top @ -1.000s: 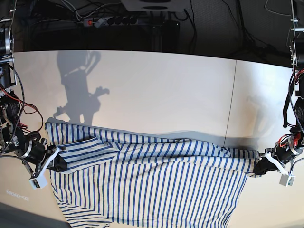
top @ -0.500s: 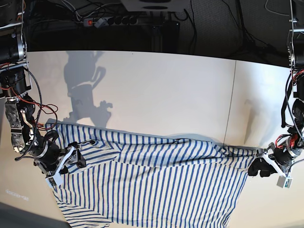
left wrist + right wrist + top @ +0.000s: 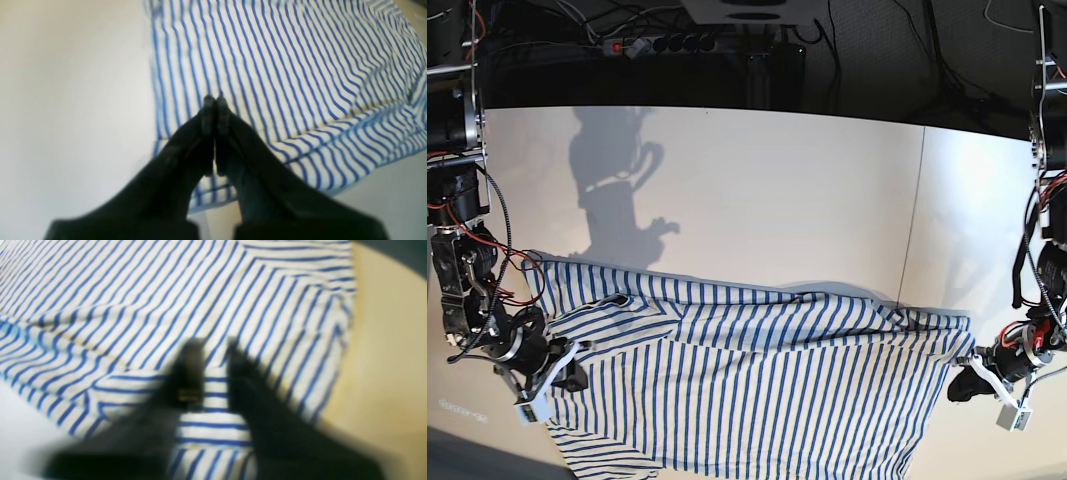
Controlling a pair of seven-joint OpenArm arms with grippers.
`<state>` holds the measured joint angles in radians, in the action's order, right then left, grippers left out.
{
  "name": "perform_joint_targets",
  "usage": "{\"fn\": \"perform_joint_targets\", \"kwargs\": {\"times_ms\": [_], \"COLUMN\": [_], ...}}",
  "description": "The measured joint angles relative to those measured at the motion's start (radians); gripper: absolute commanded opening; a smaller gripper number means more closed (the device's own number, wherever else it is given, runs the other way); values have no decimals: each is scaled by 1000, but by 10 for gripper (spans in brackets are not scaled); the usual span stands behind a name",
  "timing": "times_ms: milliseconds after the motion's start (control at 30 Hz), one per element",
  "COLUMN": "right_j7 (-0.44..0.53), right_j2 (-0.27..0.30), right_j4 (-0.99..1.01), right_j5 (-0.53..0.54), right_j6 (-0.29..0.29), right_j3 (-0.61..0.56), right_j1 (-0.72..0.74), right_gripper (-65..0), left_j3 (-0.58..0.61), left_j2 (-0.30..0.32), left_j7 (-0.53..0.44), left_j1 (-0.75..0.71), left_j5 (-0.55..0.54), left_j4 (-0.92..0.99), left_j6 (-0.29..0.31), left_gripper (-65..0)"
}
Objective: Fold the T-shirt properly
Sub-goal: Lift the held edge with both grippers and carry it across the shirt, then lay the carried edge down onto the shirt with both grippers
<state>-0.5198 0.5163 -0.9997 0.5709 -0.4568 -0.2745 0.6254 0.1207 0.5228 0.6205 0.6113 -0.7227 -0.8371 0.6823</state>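
The T-shirt (image 3: 757,390), white with thin blue stripes, lies spread across the near half of the table (image 3: 777,190). My left gripper (image 3: 962,388) sits just off the shirt's right edge. In the left wrist view the left gripper (image 3: 213,100) is shut with nothing in it, hovering over the striped cloth (image 3: 283,66). My right gripper (image 3: 567,378) is at the shirt's left edge. In the blurred right wrist view the right gripper (image 3: 213,346) has its fingers a little apart, and only flat-lying cloth (image 3: 133,306) shows through the gap.
A seam (image 3: 912,220) crosses the tabletop on the right. A power strip (image 3: 657,45) and cables lie behind the table's far edge. The shirt's lower hem runs out of the frame at the bottom.
Both grippers let go of the shirt's sides, opened, then drew back toward the near edge. The left one has shut again. The shirt now lies slack on the table.
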Motion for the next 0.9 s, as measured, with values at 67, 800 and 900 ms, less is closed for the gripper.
{"fn": "perform_joint_targets", "kwargs": {"times_ms": [67, 800, 900], "right_j7": [-6, 81, 33], "right_j2": [-38, -113, -111], "right_j4": [19, 353, 343], "right_j5": [-24, -45, -20], "right_j6": [0, 1, 2], "right_j3": [-1, 7, 10], "right_j1": [-7, -16, -29], "right_gripper": [-650, -650, -650], "left_j3": [0, 312, 312], "left_j2": [-34, -71, -71], "left_j7": [-2, 44, 45], "left_j1": [-1, 10, 10], "left_j5": [49, 257, 257], "left_j4": [0, 102, 101], "left_j6": [0, -232, -232], "left_gripper": [-650, -650, -650]}}
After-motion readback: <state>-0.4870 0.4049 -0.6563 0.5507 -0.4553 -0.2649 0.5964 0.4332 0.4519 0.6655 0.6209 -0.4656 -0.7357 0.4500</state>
